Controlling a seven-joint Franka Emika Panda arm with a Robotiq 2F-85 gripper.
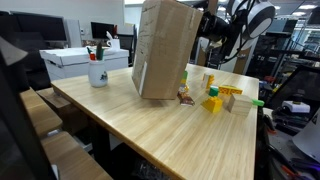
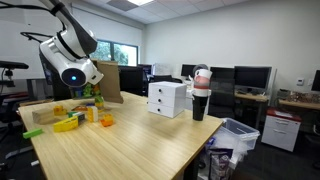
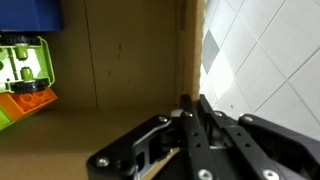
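While the claw [image 3: 190, 102] is clamped on the box [image 1: 160, 45], tilted on its bottom edge on the surface [image 1: 150, 140] beside the blocks [image 1: 214, 100], the tipping looks half done: neither flat nor fully over.

A: Pale wooden table [image 1: 190, 135], long, plain grain. Same table [image 2: 140, 150] in both exterior views.

B: On top?

A: Near one end, a white mug [image 1: 98, 73]. Midway, a cardboard box [image 1: 165, 50], tilted, lower edge down on the wood.

B: Beside the box?

A: Toy blocks [image 1: 213, 101] — yellow, orange, green, close together. One green piece [image 2: 33, 132] apart, near the edge. White drawer unit [image 2: 167, 97] — on the wood.
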